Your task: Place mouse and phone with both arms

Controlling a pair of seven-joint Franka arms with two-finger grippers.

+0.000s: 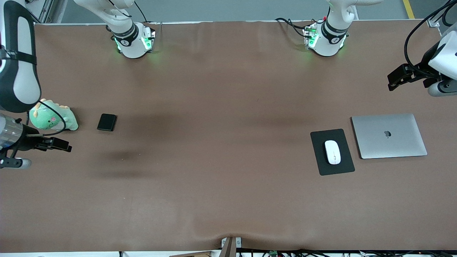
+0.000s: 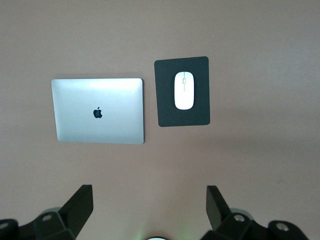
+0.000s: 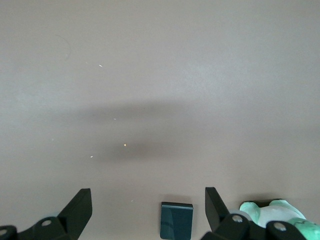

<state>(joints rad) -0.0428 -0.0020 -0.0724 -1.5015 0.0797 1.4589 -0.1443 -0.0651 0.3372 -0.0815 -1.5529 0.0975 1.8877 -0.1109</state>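
The white mouse (image 1: pixel 332 152) lies on a black pad (image 1: pixel 321 167) toward the left arm's end of the table; it also shows in the left wrist view (image 2: pixel 184 90). The black phone (image 1: pixel 107 122) lies flat toward the right arm's end, beside a green plush toy, and shows in the right wrist view (image 3: pixel 176 220). My left gripper (image 1: pixel 396 80) hangs open and empty high over the table's edge near the laptop (image 2: pixel 150 200). My right gripper (image 1: pixel 57 144) hangs open and empty high over the table near the plush toy and the phone (image 3: pixel 148 202).
A closed silver laptop (image 1: pixel 389 135) lies beside the black pad (image 2: pixel 167 100), toward the left arm's end. A green plush dinosaur (image 1: pixel 53 116) sits beside the phone at the right arm's end. The brown table (image 1: pixel 221 142) is bare between them.
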